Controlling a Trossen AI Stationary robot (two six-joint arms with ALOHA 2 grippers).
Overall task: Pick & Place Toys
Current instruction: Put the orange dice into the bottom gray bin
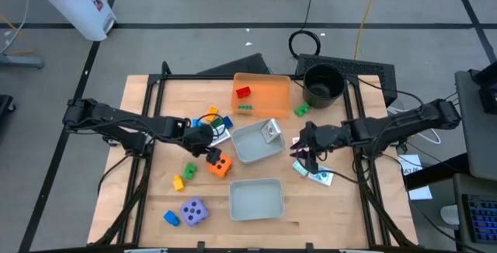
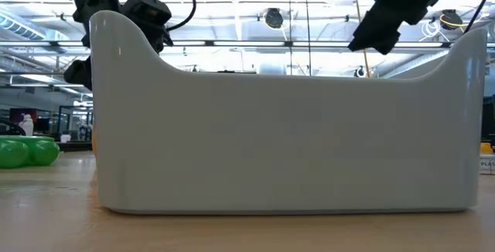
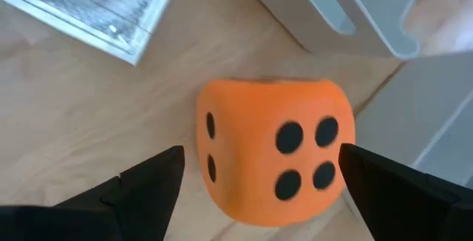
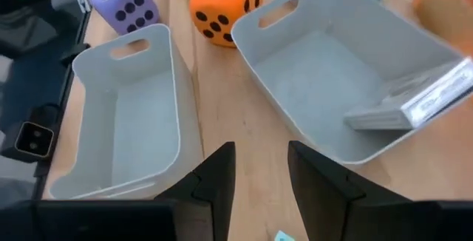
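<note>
The orange die [image 3: 273, 148] rests on the table beside a grey tray [image 1: 256, 143]. My left gripper [image 1: 211, 154] is open and points steeply down over it. One finger [image 3: 155, 182] stands on each side of the die, and I see no touch. My right gripper [image 4: 261, 160] hangs open with a narrow empty gap, right of that tray and above the pink and teal cards [image 1: 312, 174]. The purple die [image 1: 194, 210], a blue brick [image 1: 171, 218], a yellow brick [image 1: 178, 181] and a green brick [image 1: 190, 170] lie at the near left.
The orange tray [image 1: 262, 94] at the back holds a red brick [image 1: 243, 92] and a green brick [image 1: 246, 107]. A black pot [image 1: 322, 84] stands to its right. A second grey tray [image 1: 256, 199] sits near the front edge. A card box [image 4: 421, 104] lies in the middle tray.
</note>
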